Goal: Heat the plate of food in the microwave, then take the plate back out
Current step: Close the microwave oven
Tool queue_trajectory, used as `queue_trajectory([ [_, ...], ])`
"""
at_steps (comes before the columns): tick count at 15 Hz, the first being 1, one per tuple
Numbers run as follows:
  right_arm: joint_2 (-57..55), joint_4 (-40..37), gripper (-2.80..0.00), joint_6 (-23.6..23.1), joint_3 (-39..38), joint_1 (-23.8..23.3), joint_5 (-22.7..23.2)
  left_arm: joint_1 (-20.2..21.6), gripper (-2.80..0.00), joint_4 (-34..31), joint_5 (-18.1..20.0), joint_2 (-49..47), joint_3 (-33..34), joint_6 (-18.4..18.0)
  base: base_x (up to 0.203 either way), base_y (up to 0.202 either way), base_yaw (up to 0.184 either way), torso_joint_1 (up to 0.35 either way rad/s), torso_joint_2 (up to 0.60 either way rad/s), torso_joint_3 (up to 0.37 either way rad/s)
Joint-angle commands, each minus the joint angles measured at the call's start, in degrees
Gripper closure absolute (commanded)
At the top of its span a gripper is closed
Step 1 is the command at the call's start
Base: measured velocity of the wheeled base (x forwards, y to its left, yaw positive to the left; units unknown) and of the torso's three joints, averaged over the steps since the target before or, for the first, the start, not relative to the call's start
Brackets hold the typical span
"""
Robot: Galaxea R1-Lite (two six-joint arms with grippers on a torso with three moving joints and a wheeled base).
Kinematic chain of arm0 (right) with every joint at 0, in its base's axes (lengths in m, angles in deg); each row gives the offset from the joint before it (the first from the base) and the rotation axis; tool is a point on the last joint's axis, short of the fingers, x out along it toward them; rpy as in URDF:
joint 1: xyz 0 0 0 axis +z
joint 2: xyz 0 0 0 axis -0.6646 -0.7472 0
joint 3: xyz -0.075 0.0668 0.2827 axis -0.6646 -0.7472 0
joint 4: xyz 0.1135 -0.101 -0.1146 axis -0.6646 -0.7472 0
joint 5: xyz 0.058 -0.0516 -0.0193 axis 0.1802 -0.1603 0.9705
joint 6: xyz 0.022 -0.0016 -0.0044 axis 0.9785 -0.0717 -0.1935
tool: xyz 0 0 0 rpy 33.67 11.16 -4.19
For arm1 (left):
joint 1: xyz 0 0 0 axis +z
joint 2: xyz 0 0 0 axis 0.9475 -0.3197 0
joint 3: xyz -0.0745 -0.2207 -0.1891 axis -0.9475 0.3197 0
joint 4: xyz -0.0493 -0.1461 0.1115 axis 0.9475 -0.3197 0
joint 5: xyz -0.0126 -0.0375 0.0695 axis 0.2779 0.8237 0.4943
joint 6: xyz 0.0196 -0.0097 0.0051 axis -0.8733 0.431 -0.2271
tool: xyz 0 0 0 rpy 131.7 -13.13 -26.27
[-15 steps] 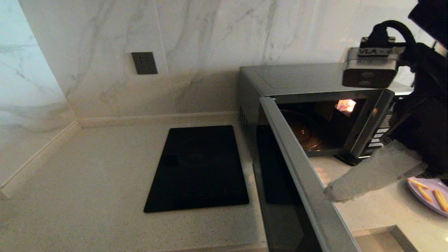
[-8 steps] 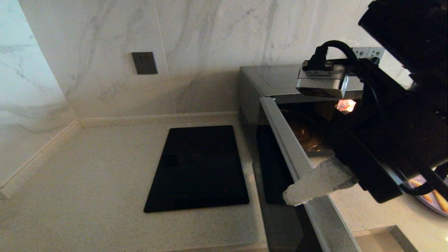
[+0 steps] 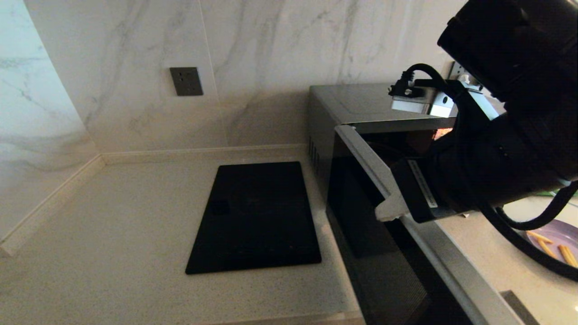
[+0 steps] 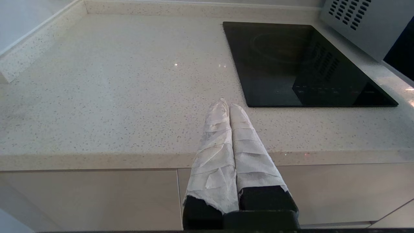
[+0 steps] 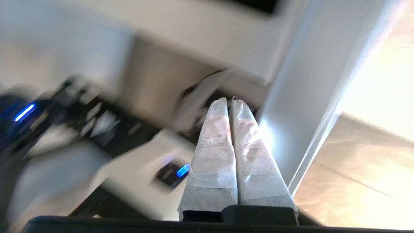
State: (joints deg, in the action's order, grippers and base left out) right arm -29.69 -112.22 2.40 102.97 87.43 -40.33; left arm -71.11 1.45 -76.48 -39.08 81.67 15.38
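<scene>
Plate [image 3: 557,241] w/ fries on counter [image 3: 113,234] at 4 o'clock, outside microwave [image 3: 356,106]; door [image 3: 384,180] ajar. R gripper [image 3: 384,210] clenched, empty, tips against door's top edge. L gripper [image 4: 226,105] clenched, empty, over counter near cooktop [image 3: 255,216].

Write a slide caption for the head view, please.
Right gripper against the open microwave door; plate of food waits outside.

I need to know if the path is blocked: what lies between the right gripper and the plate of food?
In the head view, the right gripper is at the open microwave door's top edge. Bare countertop lies before the plate of food, partly hidden by the arm's cable.
</scene>
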Motion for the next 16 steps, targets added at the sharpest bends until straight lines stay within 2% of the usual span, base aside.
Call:
queue_trajectory([
  [1, 0.6, -0.4, 0.0, 0.6, 0.0, -2.7, -2.6, 0.0, 0.0, 0.0, 0.0, -0.1, 0.0, 0.0, 0.0, 0.0, 0.0, 0.0, 0.0, 0.0],
  [3, 1.4, -0.4, 0.0, 4.9, 0.0, -3.8, -4.8, 0.0, 0.0, 0.0, 0.0, -0.1, 0.0, 0.0, 0.0, 0.0, 0.0, 0.0, 0.0, 0.0],
  [5, 2.2, -0.7, 0.0, 5.9, -0.3, -5.2, -7.0, 0.0, 0.0, 0.0, 0.0, -0.1, 0.0, 0.0, 0.0, 0.0, 0.0, 0.0, 0.0, 0.0],
  [10, 4.3, -0.8, 0.0, 6.4, -4.5, -10.3, -7.9, 0.0, 0.0, 0.0, 0.0, -0.1, 0.0, 0.0, 0.0, 0.0, 0.0, 0.0, 0.0, 0.0],
  [16, 6.0, -0.6, 0.0, 6.5, -7.8, -18.7, -7.9, 0.0, 0.0, 0.0, 0.0, 0.0, 0.0, 0.0, 0.0, 0.0, 0.0, 0.0, 0.0, 0.0],
])
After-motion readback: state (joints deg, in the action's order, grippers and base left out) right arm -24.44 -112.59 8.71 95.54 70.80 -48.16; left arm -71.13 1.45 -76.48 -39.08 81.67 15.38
